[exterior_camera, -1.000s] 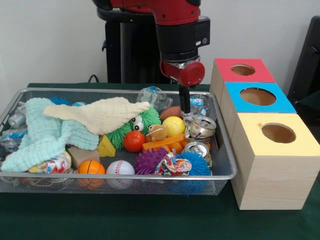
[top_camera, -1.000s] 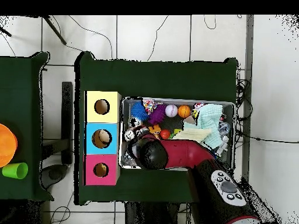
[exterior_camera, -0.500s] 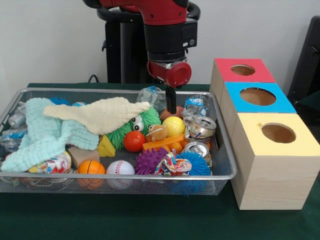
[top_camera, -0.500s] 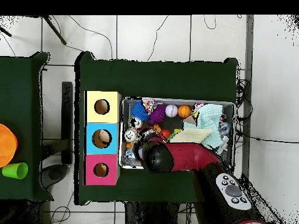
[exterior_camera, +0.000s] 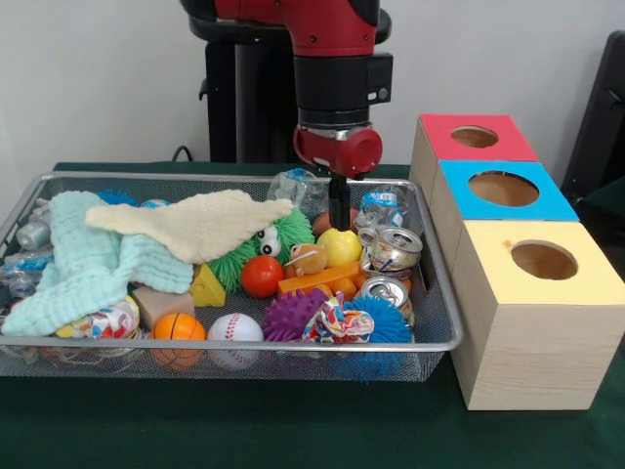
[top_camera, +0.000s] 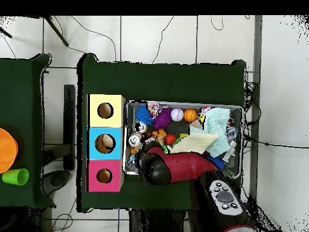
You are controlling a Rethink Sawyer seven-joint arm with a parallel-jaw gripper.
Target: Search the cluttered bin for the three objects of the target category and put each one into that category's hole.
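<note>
Green cloth covers the tabletop [exterior_camera: 244, 430] under the wire bin [exterior_camera: 444, 332]. Since a moment ago the end effector [exterior_camera: 338, 203] has swung back slightly toward the boxes, still searching and empty; its opening I cannot tell. It hangs just above the yellow ball [exterior_camera: 340, 246], with crushed cans [exterior_camera: 395, 249] just beside.

Sawyer arm [exterior_camera: 327, 29]: glossy red shell, black wrist block, rounded red end cap, thin dark tool [exterior_camera: 339, 202] below. Black pedestal [exterior_camera: 244, 88] column behind. Overhead: grey button pad [top_camera: 224, 197] on red-black link.
</note>
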